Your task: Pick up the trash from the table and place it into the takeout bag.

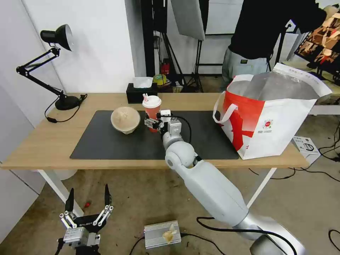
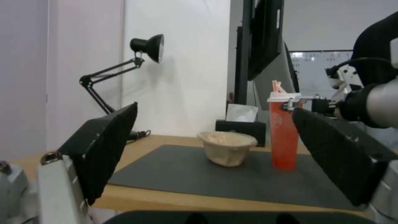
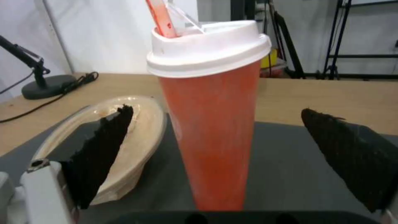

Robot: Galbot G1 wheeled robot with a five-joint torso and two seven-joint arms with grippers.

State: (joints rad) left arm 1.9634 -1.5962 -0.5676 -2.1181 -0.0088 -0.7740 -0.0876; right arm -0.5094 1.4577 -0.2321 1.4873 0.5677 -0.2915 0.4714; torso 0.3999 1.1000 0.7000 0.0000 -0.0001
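Head view, one red drink cup (image 1: 152,108) on the mat, right gripper (image 1: 151,123) spread around it, seemingly not touching, one beige bowl (image 1: 125,120) at nine o'clock, takeout bag (image 1: 269,117) at three, left gripper (image 1: 88,203) spread, parked low.

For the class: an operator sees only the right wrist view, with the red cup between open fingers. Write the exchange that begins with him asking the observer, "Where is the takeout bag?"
Observer: The takeout bag stands open-topped at the right end of the table.
Operator: And the left gripper?
Observer: The left gripper hangs open below the table's near edge, on the robot's left.
Operator: What's behind the cup?
Observer: A black tissue box stands behind the drink cup.
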